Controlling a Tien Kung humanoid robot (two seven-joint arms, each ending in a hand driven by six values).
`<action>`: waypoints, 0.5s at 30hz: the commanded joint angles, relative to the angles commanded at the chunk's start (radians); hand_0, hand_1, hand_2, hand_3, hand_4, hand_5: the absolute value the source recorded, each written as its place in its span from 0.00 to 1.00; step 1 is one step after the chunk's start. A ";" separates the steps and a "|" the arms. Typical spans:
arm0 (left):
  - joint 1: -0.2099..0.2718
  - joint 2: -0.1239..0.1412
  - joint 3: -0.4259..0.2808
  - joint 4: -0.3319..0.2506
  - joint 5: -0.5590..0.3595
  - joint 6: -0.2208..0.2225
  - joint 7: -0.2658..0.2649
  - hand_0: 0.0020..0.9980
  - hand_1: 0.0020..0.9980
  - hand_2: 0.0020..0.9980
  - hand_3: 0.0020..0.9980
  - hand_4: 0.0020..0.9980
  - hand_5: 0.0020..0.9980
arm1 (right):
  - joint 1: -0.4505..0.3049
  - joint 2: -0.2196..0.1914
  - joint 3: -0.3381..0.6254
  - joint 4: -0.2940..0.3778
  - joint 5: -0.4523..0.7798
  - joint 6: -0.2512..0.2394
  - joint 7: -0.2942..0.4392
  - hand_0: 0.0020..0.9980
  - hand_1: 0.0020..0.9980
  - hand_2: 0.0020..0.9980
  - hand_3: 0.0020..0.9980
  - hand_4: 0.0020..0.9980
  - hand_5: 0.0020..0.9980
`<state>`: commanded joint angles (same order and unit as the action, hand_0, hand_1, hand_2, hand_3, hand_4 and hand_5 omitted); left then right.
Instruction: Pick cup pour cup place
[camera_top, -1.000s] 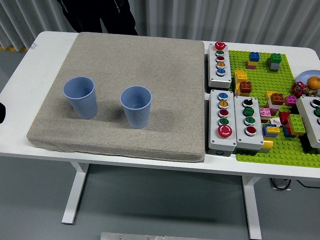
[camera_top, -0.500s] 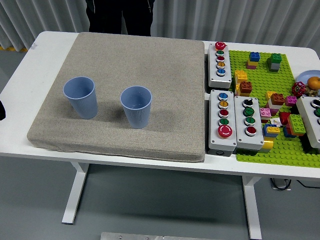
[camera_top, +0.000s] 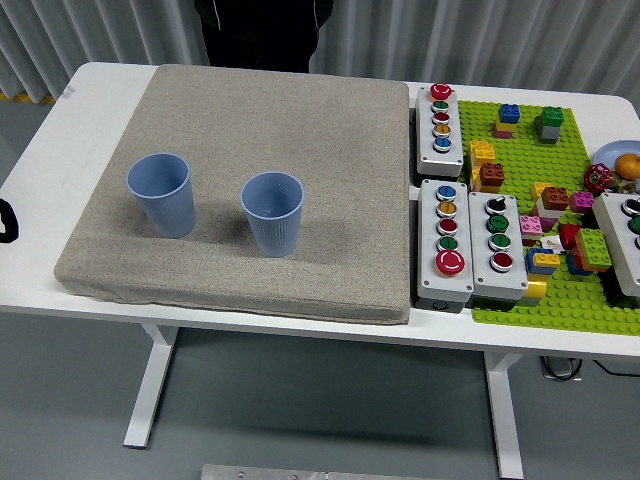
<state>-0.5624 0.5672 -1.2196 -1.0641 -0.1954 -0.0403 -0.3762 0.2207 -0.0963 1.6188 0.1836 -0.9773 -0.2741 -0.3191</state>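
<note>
Left hand (camera_top: 6, 220): only a black sliver at the table's left edge, fingers not discernible. Two ribbed blue plastic cups stand upright and apart on the beige fabric mat (camera_top: 300, 130), left cup (camera_top: 161, 194) and right cup (camera_top: 272, 213). Grey button boxes (camera_top: 446, 240) lie right of the mat.

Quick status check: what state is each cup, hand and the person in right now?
Left cup: upright on the mat, untouched.
Right cup: upright on the mat, untouched.
Left hand: barely in view at the left edge, holding nothing.
Person: standing at the far side, hands unseen.
</note>
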 joint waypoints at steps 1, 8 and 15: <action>0.000 -0.001 0.001 -0.008 0.009 0.003 0.001 0.84 0.82 0.89 0.89 0.93 1.00 | -0.001 0.000 -0.005 -0.001 0.003 0.003 0.000 0.70 0.63 0.56 0.57 0.00 0.08; 0.010 0.005 -0.014 -0.045 0.033 0.015 0.001 0.84 0.82 0.88 0.89 0.92 1.00 | 0.002 -0.001 -0.002 0.000 0.005 0.009 0.001 0.70 0.63 0.56 0.57 0.00 0.08; 0.018 -0.004 -0.011 -0.059 0.034 0.024 -0.002 0.83 0.81 0.88 0.88 0.93 1.00 | -0.004 -0.003 0.001 0.000 0.002 0.011 0.002 0.70 0.63 0.56 0.57 0.00 0.07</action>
<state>-0.5440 0.5629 -1.2302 -1.1232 -0.1616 -0.0160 -0.3779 0.2166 -0.0988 1.6198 0.1837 -0.9755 -0.2634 -0.3176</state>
